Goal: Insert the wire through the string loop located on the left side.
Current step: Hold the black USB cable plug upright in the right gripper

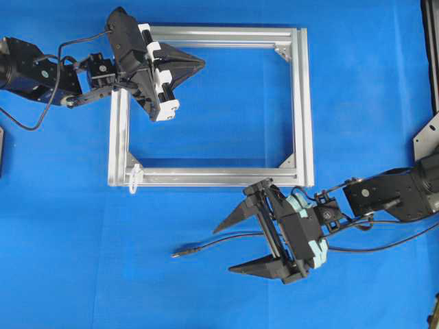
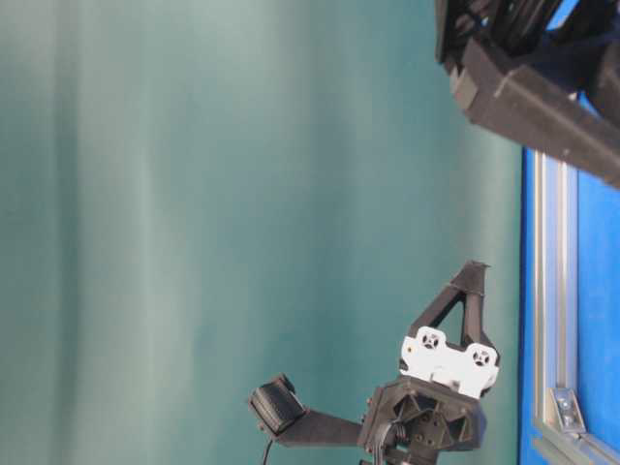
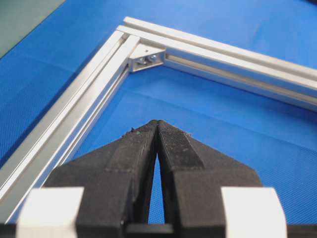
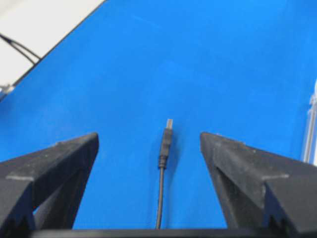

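Right pincer (image 1: 230, 247) gapes wide astride the wire (image 4: 163, 148); lower and close just behind its plug; left pincer (image 3: 157, 130) is closed, empty

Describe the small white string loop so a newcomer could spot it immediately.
Find the rectangular silver aluminium frame on the blue cloth. At its bottom-left corner in the overhead view hangs the tiny white string loop. Unlike the grey corner brackets, it sticks outside the frame.
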Controlling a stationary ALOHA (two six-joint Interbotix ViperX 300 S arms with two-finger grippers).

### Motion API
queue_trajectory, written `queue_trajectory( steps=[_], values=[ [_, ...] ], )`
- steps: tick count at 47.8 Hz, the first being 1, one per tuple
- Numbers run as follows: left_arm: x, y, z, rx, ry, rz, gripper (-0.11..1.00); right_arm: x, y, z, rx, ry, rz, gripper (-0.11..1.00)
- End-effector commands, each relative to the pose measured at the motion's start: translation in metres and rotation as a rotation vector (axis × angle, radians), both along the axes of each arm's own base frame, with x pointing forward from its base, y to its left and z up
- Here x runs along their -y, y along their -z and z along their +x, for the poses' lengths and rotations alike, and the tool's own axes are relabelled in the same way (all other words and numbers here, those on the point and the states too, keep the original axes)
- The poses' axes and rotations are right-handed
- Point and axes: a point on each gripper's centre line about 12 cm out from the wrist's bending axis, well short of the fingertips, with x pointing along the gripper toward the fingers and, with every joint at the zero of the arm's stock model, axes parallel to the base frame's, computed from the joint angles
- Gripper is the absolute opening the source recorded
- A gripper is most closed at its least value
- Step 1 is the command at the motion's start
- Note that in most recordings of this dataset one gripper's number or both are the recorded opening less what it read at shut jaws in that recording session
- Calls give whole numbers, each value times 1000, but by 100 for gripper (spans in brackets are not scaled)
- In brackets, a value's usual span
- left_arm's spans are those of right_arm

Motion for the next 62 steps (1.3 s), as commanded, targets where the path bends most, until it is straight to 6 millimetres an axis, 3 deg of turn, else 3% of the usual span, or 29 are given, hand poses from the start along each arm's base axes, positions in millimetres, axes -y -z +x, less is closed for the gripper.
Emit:
queue_trajectory(
  steps=[1,13,27,45,57,62],
  values=[
    [1,-15,3,42,5,14,0,-2,-11,5,25,5,12,89],
    [1,-14,2,38,5,11,0,-1,6,13,-29,44,26,90],
    [1,-13,1,37,5,10,0,1,44,29,-115,115,49,90],
    [2,-13,2,38,6,8,0,1,62,32,-158,139,62,88],
    [2,-13,1,36,6,8,0,0,64,32,-159,135,59,76],
    [2,-13,2,36,6,8,0,0,63,33,-157,131,53,63]
  ],
)
